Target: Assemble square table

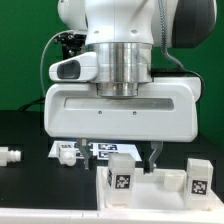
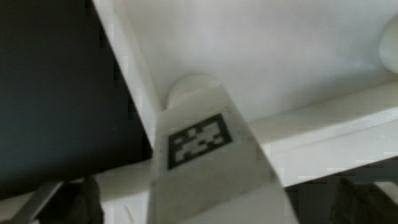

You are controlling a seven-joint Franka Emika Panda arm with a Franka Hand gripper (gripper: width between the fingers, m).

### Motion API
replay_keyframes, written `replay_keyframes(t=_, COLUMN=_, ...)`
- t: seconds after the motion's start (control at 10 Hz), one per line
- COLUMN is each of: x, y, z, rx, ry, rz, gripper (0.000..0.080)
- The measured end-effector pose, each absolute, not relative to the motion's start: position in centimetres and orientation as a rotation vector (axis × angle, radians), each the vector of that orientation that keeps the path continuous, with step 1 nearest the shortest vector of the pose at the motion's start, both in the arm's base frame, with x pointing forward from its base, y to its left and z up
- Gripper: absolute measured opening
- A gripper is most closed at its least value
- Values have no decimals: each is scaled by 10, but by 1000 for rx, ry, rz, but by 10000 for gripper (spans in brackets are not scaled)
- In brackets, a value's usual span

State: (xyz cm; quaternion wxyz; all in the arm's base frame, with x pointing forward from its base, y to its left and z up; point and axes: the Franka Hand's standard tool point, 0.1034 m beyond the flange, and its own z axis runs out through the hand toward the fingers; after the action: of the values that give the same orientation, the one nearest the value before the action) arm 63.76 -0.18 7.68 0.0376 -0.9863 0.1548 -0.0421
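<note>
exterior cam sits low and close, facing the arm (image 1: 122, 45) at about table height, so the gripper (image 1: 118, 153) fills most of the frame. wrist cam looks down between the fingers (image 2: 68, 200), super tight on a tagged leg (image 2: 199, 140) and the tabletop (image 2: 285, 55); both views share those

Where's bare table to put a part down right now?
Bare black table on the exterior view's left, between the small white peg and the tabletop. It is crowded in the middle: the open hand hangs over the tabletop's tagged legs, with the marker board just behind.
</note>
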Motion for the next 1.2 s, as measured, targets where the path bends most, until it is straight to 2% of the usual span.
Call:
replay_keyframes(t=0.1, x=638, y=-2, z=77, rx=-3027, ry=476, rz=-129, gripper=560)
replay_keyframes(t=0.2, x=638, y=-2, z=77, rx=-3026, ry=481, rz=-129, gripper=376)
replay_keyframes(t=0.3, x=637, y=-2, z=77, rx=-3003, ry=588, rz=-124, gripper=376)
replay_keyframes(t=0.4, x=637, y=-3, z=76, rx=-2976, ry=701, rz=-119, gripper=284)
replay_keyframes(t=0.8, x=638, y=-6, z=77, rx=-2720, ry=1374, rz=-86, gripper=284)
replay_keyframes(t=1.1, x=635, y=-4, z=74, rx=-2188, ry=2048, rz=-10, gripper=285)
replay_keyframes(t=1.2, x=635, y=-4, z=74, rx=-2100, ry=2127, rz=1, gripper=285)
